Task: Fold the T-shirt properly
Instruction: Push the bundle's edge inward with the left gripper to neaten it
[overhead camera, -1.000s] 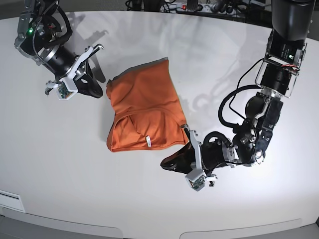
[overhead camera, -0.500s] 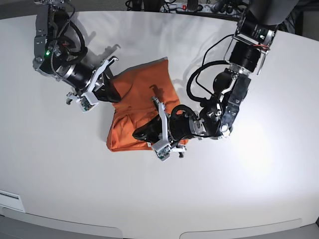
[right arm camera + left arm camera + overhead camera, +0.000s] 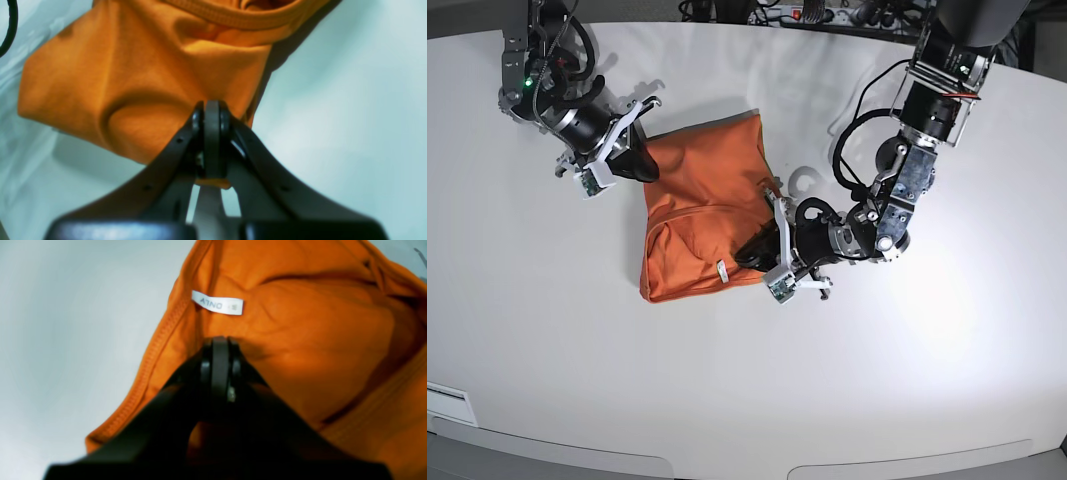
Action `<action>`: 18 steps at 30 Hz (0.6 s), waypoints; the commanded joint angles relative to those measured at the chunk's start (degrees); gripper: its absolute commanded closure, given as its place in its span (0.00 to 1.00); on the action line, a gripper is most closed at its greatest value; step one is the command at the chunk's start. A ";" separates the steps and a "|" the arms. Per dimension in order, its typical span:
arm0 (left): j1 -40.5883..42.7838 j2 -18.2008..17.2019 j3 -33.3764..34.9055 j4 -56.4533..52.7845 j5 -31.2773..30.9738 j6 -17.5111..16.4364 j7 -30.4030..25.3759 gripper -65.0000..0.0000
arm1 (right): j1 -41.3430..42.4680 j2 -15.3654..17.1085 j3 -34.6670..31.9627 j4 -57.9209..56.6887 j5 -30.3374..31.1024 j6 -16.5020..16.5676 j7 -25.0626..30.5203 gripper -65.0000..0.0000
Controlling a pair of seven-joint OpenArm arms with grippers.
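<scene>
The orange T-shirt [image 3: 712, 190] lies folded into a rough rectangle in the middle of the white table [image 3: 547, 330]. Its white tag [image 3: 723, 272] shows near the lower edge. My left gripper [image 3: 747, 254] is shut, its tip pressed onto the cloth just right of the tag. In the left wrist view, the shut left gripper [image 3: 218, 340] dents the T-shirt [image 3: 317, 340] below the tag [image 3: 217, 306]. My right gripper [image 3: 649, 172] is shut and touches the shirt's upper left edge. In the right wrist view, the right gripper [image 3: 211, 106] pushes into a cloth corner of the T-shirt [image 3: 100, 73].
Cables and a power strip [image 3: 807, 12] run along the table's back edge. A black cable [image 3: 11, 26] hangs at the upper left of the right wrist view. The table's curved front edge [image 3: 727, 465] is near the bottom.
The right gripper has moved in against the shirt's upper left edge, which now lies straighter. The left gripper has drawn back to the right along the lower edge, uncovering the tag.
</scene>
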 commanded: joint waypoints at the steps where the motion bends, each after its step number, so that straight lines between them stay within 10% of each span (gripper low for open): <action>1: -1.92 -0.85 -0.44 1.20 -1.99 -0.25 -1.44 1.00 | -1.09 0.61 0.31 1.44 -0.04 0.10 -1.36 1.00; 12: -7.85 -3.17 -0.46 2.36 -8.94 -0.25 0.28 1.00 | -7.74 -2.38 0.31 11.54 2.10 -0.70 -1.18 1.00; 18: -9.77 -3.96 -4.09 5.05 -28.06 -0.25 19.56 1.00 | -3.19 -2.36 2.27 15.19 3.69 -1.55 -0.94 1.00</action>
